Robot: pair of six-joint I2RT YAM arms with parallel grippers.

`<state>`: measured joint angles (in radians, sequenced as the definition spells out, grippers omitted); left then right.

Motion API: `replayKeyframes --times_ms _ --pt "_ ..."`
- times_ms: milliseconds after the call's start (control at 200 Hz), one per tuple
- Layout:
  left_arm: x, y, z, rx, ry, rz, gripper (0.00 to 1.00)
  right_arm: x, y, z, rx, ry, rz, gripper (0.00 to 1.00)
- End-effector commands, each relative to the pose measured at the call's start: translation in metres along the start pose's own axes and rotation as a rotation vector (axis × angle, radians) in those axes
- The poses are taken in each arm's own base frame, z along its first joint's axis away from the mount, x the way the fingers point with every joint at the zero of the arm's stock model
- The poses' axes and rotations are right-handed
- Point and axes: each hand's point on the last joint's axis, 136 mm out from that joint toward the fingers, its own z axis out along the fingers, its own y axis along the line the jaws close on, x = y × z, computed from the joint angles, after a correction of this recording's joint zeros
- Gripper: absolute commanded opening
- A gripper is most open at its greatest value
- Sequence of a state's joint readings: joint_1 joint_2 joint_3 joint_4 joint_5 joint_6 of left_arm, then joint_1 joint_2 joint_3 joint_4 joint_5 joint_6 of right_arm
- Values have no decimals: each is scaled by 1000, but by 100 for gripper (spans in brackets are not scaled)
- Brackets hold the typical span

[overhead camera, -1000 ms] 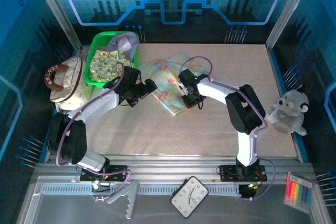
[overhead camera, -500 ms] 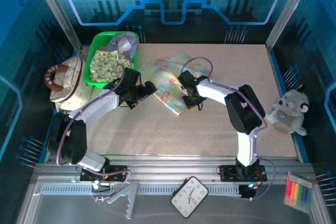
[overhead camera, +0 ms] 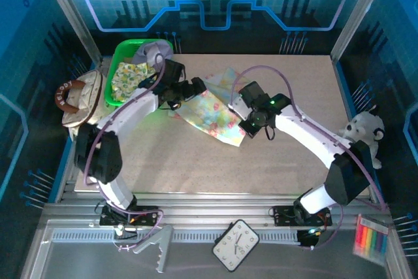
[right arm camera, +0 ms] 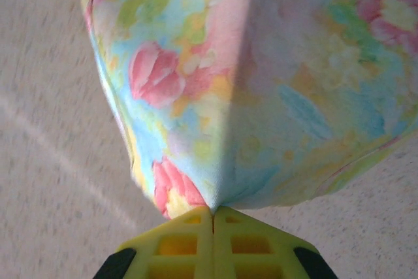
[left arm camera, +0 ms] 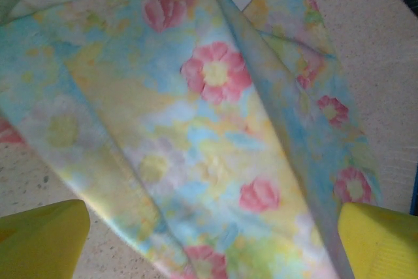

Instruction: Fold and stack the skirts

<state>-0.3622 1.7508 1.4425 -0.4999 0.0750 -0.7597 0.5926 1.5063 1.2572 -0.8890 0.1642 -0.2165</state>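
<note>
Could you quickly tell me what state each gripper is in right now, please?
Left gripper: open, over the floral skirt, holding nothing.
Right gripper: closed, pinching the floral skirt's edge.

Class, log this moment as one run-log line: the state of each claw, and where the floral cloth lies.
left claw: open above floral skirt | right claw: shut on floral skirt's edge | floral skirt: partly lifted off table

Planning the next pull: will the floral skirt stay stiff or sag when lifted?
Probably floppy: the skirt bunches into folds at the shut right pincer. Likely light, since one thin pinch at its edge holds it.
</note>
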Motion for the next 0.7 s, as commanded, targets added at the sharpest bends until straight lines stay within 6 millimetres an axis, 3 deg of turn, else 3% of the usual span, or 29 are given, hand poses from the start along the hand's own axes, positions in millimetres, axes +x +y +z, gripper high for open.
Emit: replayKeyframes --times_ms 0,185,305,470,695 --pt "8 1 23 -66 59 9 99 34 25 1 -77 156 -138 0" --pt "-6 20 70 -205 53 -41 92 22 30 4 -71 105 -184 0" --pt "-15 16 93 -225 64 -58 83 16 32 5 -74 80 -193 0" --pt "-21 17 109 -234 59 -95 72 15 32 9 -75 79 -204 0" --pt "-10 24 122 -227 100 -148 60 11 32 9 -75 71 -210 0"
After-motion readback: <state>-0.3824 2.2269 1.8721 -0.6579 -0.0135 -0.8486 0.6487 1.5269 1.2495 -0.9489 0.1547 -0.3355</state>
